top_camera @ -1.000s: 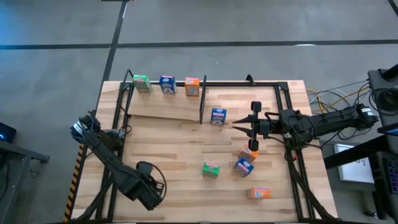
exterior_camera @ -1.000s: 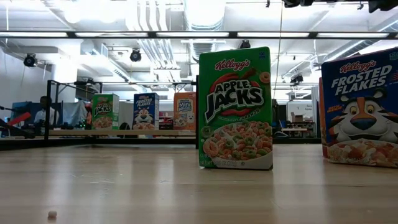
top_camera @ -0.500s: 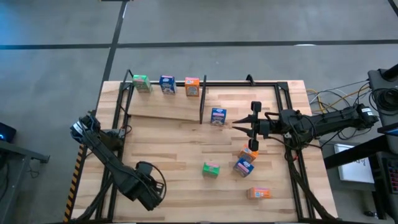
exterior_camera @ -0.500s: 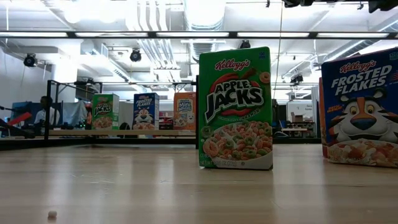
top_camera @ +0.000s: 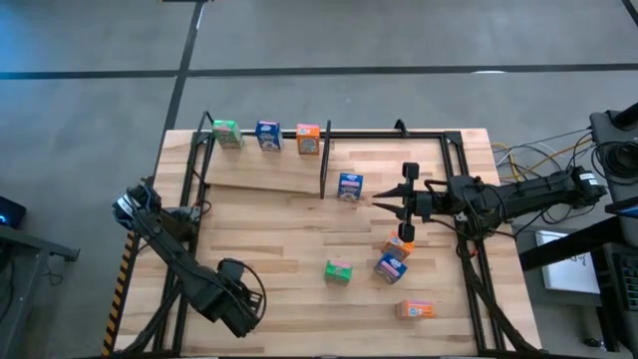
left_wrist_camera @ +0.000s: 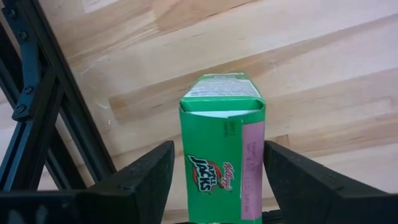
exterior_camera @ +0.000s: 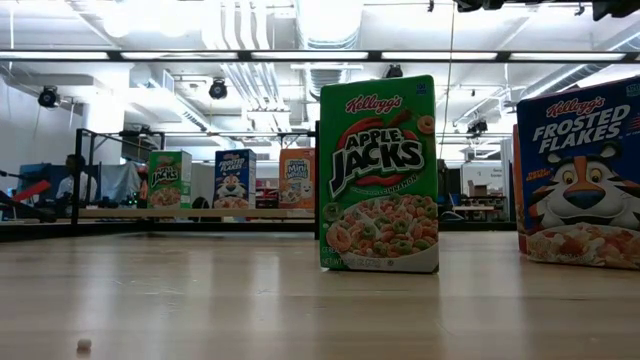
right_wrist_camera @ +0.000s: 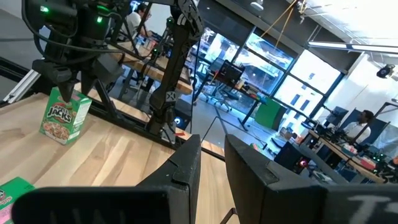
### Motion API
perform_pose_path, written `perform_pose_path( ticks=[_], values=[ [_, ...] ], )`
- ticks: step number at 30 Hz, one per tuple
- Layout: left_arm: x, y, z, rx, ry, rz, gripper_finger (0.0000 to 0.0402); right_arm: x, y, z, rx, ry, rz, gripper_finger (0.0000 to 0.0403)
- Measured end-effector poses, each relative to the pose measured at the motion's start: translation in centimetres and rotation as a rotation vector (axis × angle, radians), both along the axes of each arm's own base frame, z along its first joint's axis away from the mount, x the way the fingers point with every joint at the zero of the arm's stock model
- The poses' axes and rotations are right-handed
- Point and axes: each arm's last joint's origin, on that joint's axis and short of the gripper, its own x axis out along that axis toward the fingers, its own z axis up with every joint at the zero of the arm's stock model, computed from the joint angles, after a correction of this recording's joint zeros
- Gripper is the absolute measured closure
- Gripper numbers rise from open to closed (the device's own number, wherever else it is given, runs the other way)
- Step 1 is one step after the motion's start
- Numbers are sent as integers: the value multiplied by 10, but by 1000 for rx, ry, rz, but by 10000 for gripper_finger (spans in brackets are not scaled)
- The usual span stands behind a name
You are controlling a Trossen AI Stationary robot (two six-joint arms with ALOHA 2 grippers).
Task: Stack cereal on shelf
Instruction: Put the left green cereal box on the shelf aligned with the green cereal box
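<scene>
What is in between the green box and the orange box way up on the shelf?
A blue cereal box stands between the green box and the orange box on the shelf. The high view and the low view both show it.

A pale wooden desk (top_camera: 269, 234) of long planks stands on a grey floor (top_camera: 329, 40) crossed by dark lines. Cables (top_camera: 523, 155) lie just off its right edge. Beyond the desk, white ducts (exterior_camera: 245, 60) run along the ceiling, a person (exterior_camera: 68, 180) sits at the far left, and another person (right_wrist_camera: 360, 124) sits by the large windows (right_wrist_camera: 273, 62).
</scene>
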Motion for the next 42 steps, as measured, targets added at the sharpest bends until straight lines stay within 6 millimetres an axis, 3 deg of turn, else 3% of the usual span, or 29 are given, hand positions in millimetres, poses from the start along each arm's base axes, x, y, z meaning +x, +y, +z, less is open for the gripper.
perform_pose_path(
  ticks=[8, 20, 29, 34, 42],
  values=[
    [1, -1, 0, -10, -10, -2, 212, 0, 0, 0, 0, 0, 0, 339],
    [2, -2, 1, -20, -18, -23, 235, 0, 0, 0, 0, 1, 0, 339],
    [19, 0, 33, -6, -183, -264, 235, 0, 0, 0, 0, 4, 0, 339],
    [40, 24, 54, 77, -254, -460, 235, 0, 0, 0, 6, 5, 0, 339],
    [63, 85, 64, 131, -89, -783, 235, 0, 0, -3, 15, 29, 2, 339]
  ],
)
